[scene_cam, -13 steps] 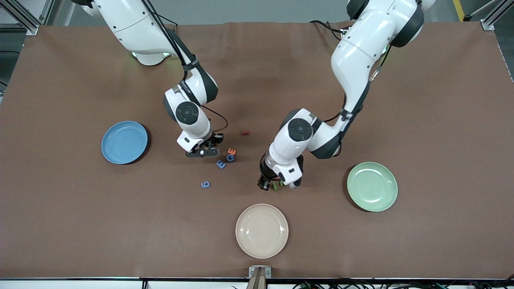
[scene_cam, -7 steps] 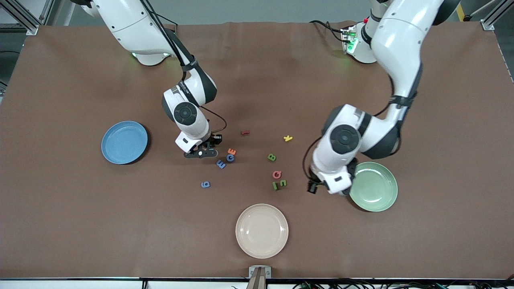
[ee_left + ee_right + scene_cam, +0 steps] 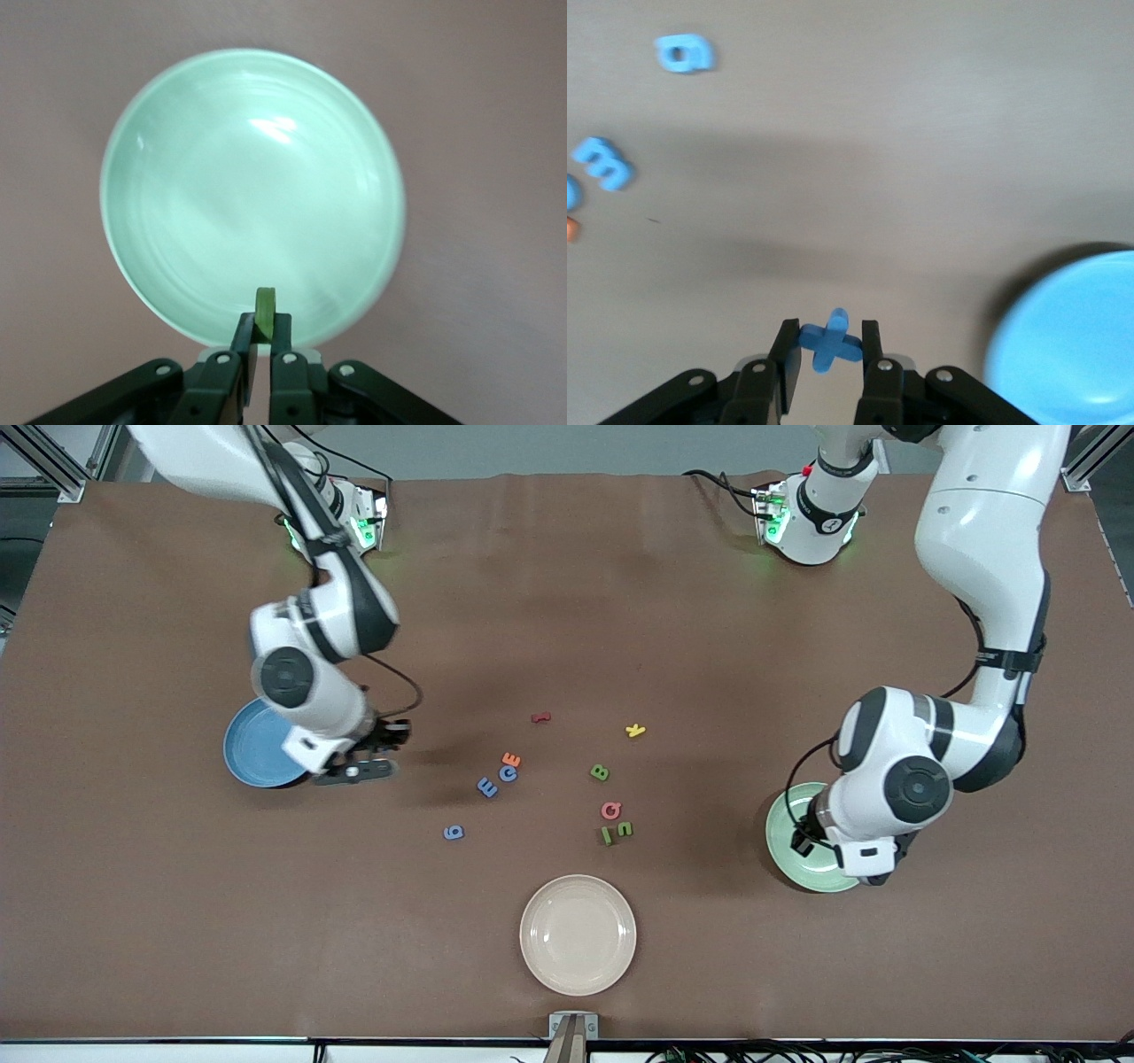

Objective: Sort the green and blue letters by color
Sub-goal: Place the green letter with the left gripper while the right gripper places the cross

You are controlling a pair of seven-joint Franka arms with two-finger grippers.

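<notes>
My right gripper (image 3: pixel 830 345) is shut on a blue X (image 3: pixel 830 339) and hangs over the table just beside the blue plate (image 3: pixel 1076 350), toward the middle of the table. My left gripper (image 3: pixel 264 335) is shut on a thin green bar-like letter (image 3: pixel 266 308) over the rim of the green plate (image 3: pixel 252 177). On the table's middle lie a blue E (image 3: pixel 486 786), a blue C (image 3: pixel 508 773) and a blue 6 (image 3: pixel 454 833). Toward the left arm's end lie a green B (image 3: pixel 600 772), a green N (image 3: pixel 625 830) and a green bar (image 3: pixel 607 835).
An orange E (image 3: pixel 511 759) touches the blue C. A pink Q (image 3: pixel 611 810), a yellow K (image 3: pixel 635 731) and a dark red piece (image 3: pixel 540 716) lie among the letters. A cream plate (image 3: pixel 578 934) sits nearest the front camera. Both coloured plates show no letters in them.
Both arms swung outward from the letter cluster: the right gripper carried the blue X toward the blue plate, the left gripper carried the green bar to the green plate.
</notes>
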